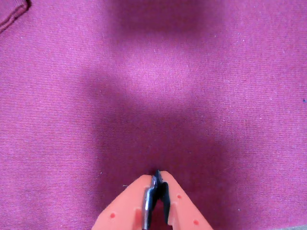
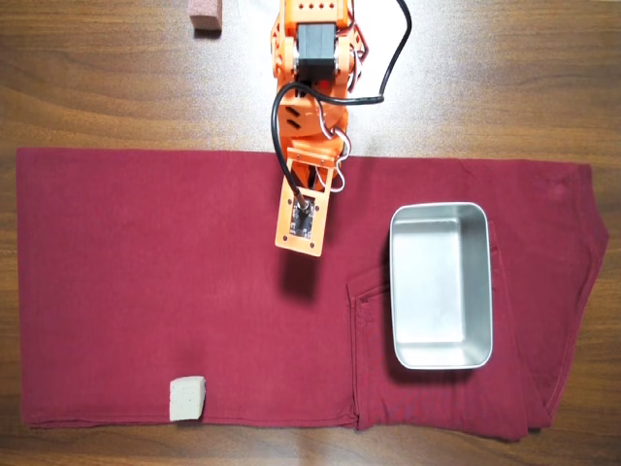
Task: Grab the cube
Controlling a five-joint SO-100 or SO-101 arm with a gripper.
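My orange two-finger gripper (image 1: pixel 157 179) hangs clenched and empty over the dark red cloth (image 2: pixel 146 282) on the wooden table (image 2: pixel 116 78), with one small pale beige foam cube (image 2: pixel 187 399) near the cloth's bottom-left corner, one rectangular metal tray (image 2: pixel 441 285) toward its right edge, and one reddish-brown block (image 2: pixel 205 16) at the table's top edge.

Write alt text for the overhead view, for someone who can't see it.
An orange robot arm hangs over a dark red cloth on a wooden table. A pale cube sits near the cloth's bottom-left edge, an empty metal tray at right.
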